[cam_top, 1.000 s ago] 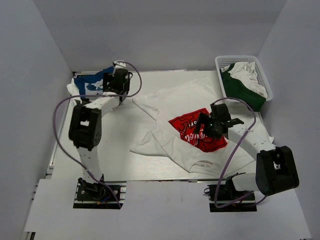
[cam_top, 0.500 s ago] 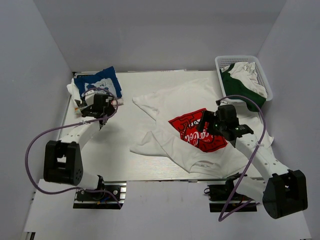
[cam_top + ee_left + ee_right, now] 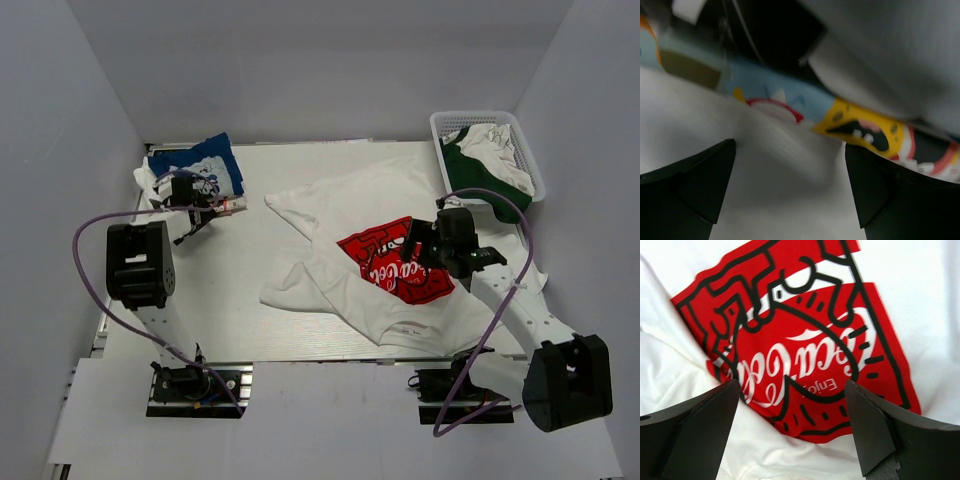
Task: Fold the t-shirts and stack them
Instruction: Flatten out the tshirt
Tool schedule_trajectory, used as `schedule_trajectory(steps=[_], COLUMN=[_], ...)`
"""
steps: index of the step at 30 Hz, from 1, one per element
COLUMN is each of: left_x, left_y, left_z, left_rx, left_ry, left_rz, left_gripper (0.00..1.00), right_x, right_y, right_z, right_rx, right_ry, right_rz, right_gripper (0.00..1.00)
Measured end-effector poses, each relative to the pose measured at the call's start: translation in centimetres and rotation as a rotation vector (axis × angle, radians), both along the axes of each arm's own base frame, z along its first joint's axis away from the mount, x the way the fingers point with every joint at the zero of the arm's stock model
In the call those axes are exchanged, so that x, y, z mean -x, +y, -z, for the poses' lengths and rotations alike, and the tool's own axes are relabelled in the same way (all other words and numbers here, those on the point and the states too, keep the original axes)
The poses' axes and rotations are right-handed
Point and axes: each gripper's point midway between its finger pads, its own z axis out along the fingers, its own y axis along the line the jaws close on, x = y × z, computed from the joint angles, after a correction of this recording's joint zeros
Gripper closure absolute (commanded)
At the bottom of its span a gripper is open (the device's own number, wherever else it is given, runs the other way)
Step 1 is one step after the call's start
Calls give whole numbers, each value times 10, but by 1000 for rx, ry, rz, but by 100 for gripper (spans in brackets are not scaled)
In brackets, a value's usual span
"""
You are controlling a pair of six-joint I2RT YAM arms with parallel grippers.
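Now | right end effector (image 3: pixel 792 425): spread, over red logo (image 3: pixel 805 360) of white t-shirt (image 3: pixel 920 285) | left end effector (image 3: pixel 790 190): spread, just beside blue t-shirt (image 3: pixel 205 165) on counter (image 3: pixel 230 300)

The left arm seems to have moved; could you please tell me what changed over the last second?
The left fingers, open throughout, drew back from the right edge of the blue shirt toward the near left, uncovering it. The elbow of the right arm swung nearer, the right fingers staying open above the red logo of the white shirt. Both shirts and the basket lie as before.
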Motion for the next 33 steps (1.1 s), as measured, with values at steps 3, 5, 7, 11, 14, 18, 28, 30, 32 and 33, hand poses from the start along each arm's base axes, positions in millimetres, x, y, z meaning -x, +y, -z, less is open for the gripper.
schedule_trajectory(steps=[3,5,7,11,14,18,28,30,32,33], left_x=[-20,-31,-40,-54,-66,-75,-73,-69,-63,-57], left_y=[11,18,25,38,47,56,71,75,76,75], left_z=[1,2,1,1,1,-1,-7,-9,-13,-19], left_rx=[-14,-23,-30,-40,-61,-101,-163,-167,-165,-159], left_ry=[3,9,2,-9,-2,13,44,52,54,56], left_rz=[5,12,10,10,20,25,39,36,41,49], left_gripper=[0,0,0,0,0,0,0,0,0,0], right_x=[-6,-10,-13,-19,-22,-25,-33,-32,-32,-31], right_y=[-7,-12,-15,-16,-17,-19,-15,-15,-13,-12], right_z=[3,4,3,3,6,15,21,21,21,20], right_rx=[23,33,39,39,44,58,59,57,52,45], right_ry=[4,-1,-9,-24,-20,12,41,40,41,41], right_rz=[29,48,62,71,78,87,74,66,59,54], right_gripper=[10,10,10,10,10,10,10,10,10,10])
